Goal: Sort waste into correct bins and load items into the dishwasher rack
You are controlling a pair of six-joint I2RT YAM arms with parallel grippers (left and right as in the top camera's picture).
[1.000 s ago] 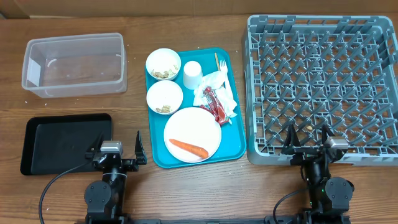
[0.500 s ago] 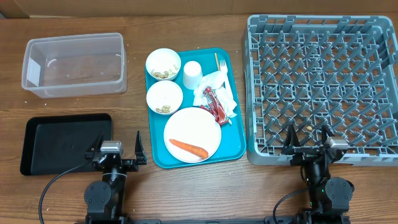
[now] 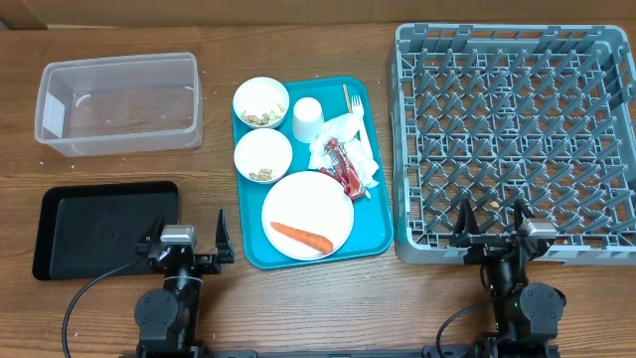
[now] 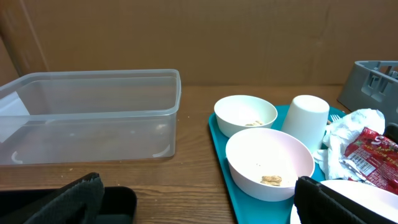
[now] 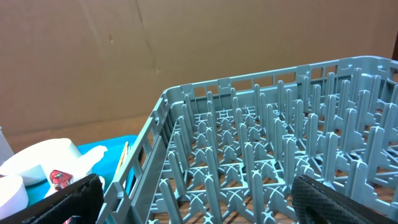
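Your left gripper (image 3: 189,234) and right gripper (image 3: 492,227) are sitting low in the frame, jaws wide, holding nothing. The carrot (image 3: 301,237) is lying on the plate (image 3: 333,202), lower centre; you should be pinching across its middle.

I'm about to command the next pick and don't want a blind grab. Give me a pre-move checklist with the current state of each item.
1. Left gripper open, holding nothing: ok.
2. Right gripper open, holding nothing: ok.
3. Carrot lying alone on the plate, nothing over it: ok.
4. Tub has room inside: ok.
5. Rack free of dishes: ok.
6. Wrapper clear of the napkins: not ok, it lies on them.
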